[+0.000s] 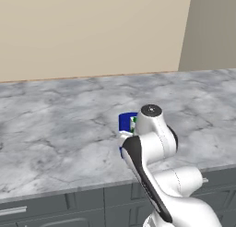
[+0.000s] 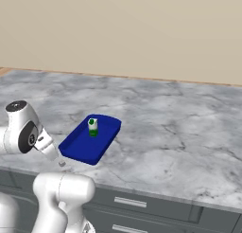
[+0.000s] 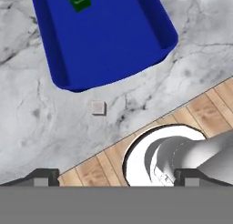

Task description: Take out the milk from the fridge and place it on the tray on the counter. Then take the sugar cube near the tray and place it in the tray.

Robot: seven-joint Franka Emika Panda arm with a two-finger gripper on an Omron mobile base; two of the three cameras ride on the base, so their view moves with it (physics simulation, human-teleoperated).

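Standing in one tray (image 2: pixel 78 149), one milk (image 2: pixel 93 127); one sugar cube (image 3: pixel 98 108) beside; jaws seemingly spread.

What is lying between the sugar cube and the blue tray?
Nothing: in the hand view only a short strip of bare marble counter separates the sugar cube from the near rim of the tray.

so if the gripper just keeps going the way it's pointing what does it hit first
Most likely the bare counter near the sugar cube, just short of the tray. The gripper looks down at that patch with wide-set tips, so the cube may fall between them. Depth is hard to judge here.
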